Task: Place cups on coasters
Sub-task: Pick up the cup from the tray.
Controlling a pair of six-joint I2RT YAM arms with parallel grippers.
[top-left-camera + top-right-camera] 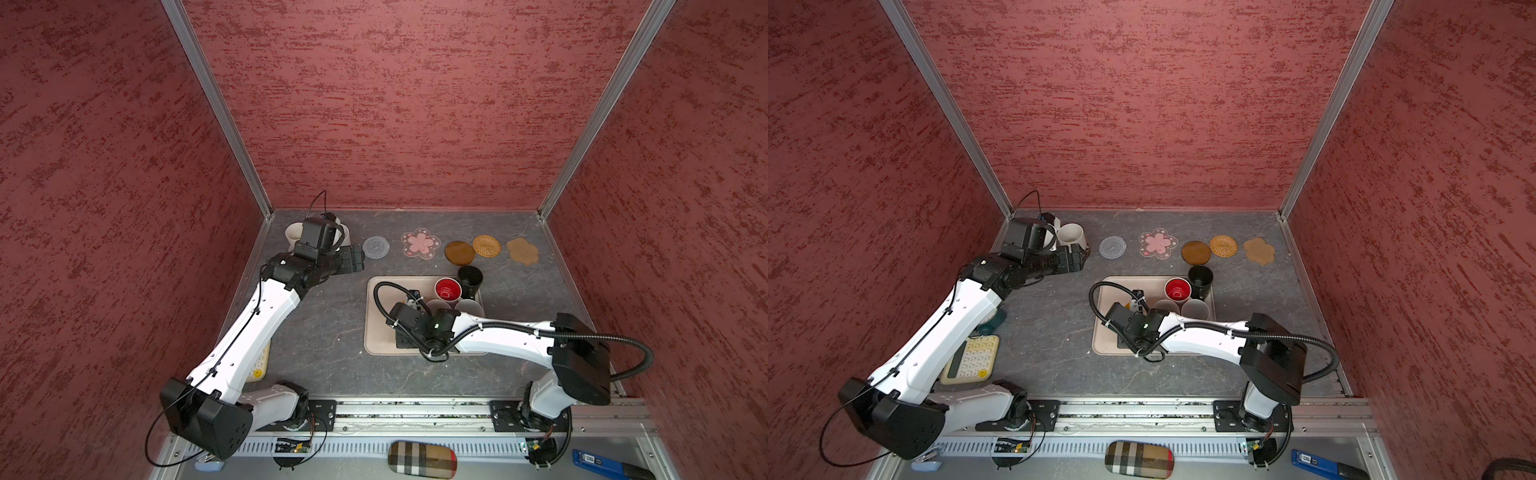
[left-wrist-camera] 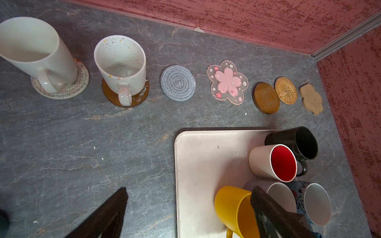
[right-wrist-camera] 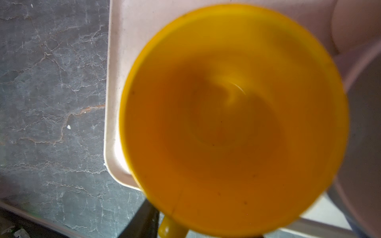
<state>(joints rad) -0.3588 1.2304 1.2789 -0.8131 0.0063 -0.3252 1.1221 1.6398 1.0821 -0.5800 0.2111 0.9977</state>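
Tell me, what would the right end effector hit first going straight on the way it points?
Most likely the yellow cup on the tray: its open mouth fills the right wrist view. The gap is unclear.

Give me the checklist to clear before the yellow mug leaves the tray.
1. Right fingers gripping yellow ceramic mug: cannot tell.
2. Left gripper open, empty: ok.
3. Grey woven round coaster vacant: ok.
4. Left gripper clear of that coaster: not ok, seemingly close beside it.
5. Plain white ceramic mug on beige woven coaster, speckled white mug on brown wooden disc: ok.
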